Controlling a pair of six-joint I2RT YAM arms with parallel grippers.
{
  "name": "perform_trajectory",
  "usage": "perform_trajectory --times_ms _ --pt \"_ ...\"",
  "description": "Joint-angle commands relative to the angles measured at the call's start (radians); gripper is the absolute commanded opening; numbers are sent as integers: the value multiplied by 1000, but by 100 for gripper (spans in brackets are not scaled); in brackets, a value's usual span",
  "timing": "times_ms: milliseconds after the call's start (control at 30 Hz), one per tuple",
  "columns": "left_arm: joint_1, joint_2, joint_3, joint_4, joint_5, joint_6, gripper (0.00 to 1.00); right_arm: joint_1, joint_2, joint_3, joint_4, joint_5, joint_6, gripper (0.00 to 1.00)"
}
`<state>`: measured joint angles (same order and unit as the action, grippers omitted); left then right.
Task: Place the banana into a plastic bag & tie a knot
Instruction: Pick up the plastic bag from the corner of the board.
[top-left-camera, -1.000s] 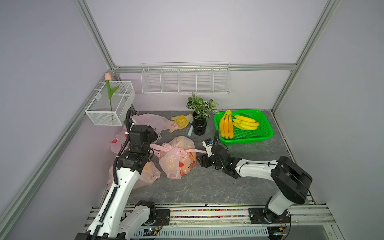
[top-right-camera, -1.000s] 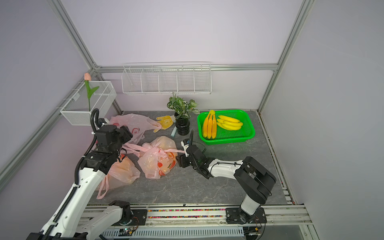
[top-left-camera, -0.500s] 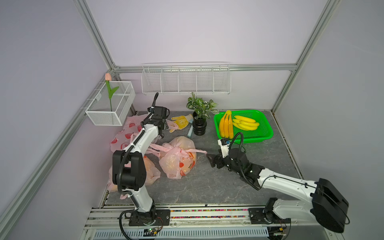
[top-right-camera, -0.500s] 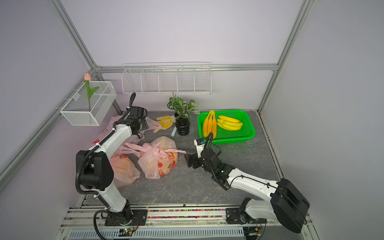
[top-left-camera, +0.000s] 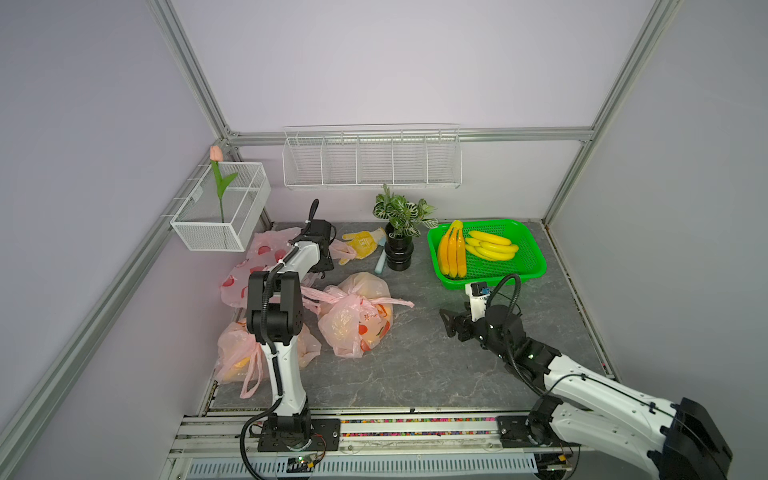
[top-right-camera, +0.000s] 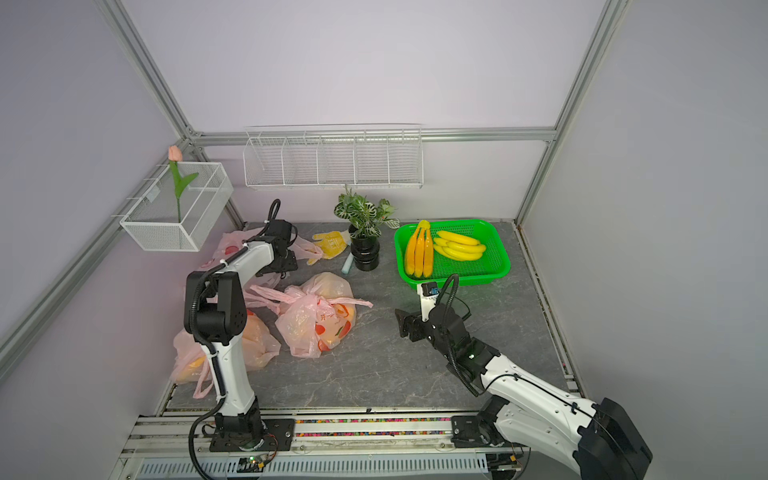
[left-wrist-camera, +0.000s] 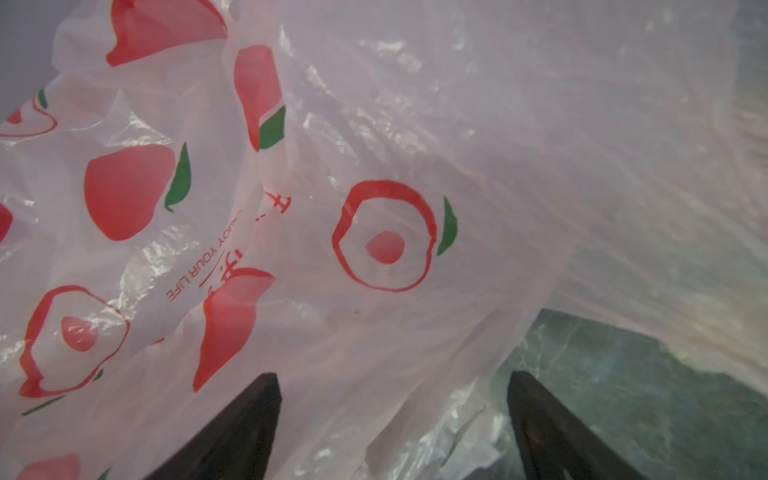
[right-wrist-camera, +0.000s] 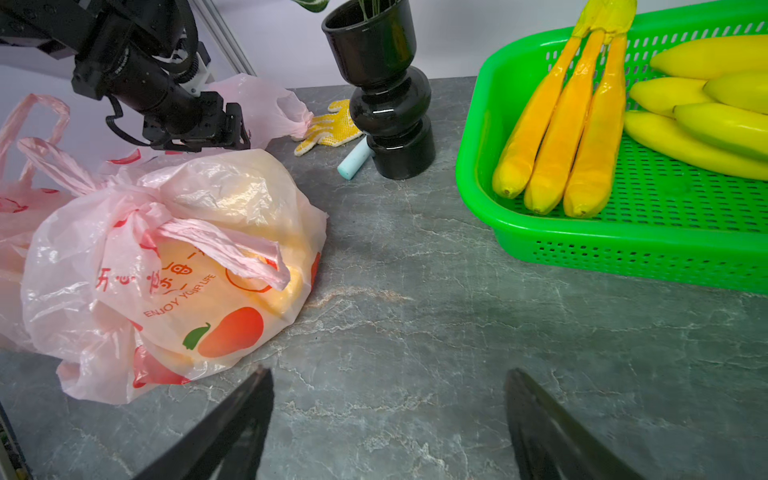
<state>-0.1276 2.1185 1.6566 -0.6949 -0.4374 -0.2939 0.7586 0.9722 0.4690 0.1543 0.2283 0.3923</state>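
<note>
Note that the grey, veined tabletop carries everything, and that the left arm stands in front of it and hides part of the lower pink bag at the front left. The left arm rises from its base, folds at the elbow and reaches toward the back wall. The right arm lies low, stretched from the front right toward the table's middle. Find the bananas in the green perforated plastic tray at the back right: a smooth yellow bunch beside a glossy orange-yellow trio joined at the stem. The knotted bag, thin crinkled pink film printed with red fruit, sits at centre left. A yellow mass shows through the film, but you cannot make out its outline. Limp flat bags lie at the back left, partly hidden by the left forearm. The left gripper points down over that film with jaws spread wide and nothing clamped; you cannot tell whether its fingertips touch the plastic. The right gripper hovers over bare tabletop, jaws likewise wide and empty, apart from the knotted bag. At the back sit a glossy black pot, a knit yellow glove and a pale blue-green cylinder against the pot's base.
</note>
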Motion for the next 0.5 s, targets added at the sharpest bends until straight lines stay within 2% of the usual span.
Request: perform_trajectory --times_ms 0,267,467 --pt "4 48 60 -95 -17 8 88 -7 18 -9 14 -16 -3 89" --pt "8 168 184 -193 -30 31 89 -20 32 -6 17 -24 -13 89" --pt "35 196 199 -191 86 14 68 -30 42 5 14 -29 -24 89"
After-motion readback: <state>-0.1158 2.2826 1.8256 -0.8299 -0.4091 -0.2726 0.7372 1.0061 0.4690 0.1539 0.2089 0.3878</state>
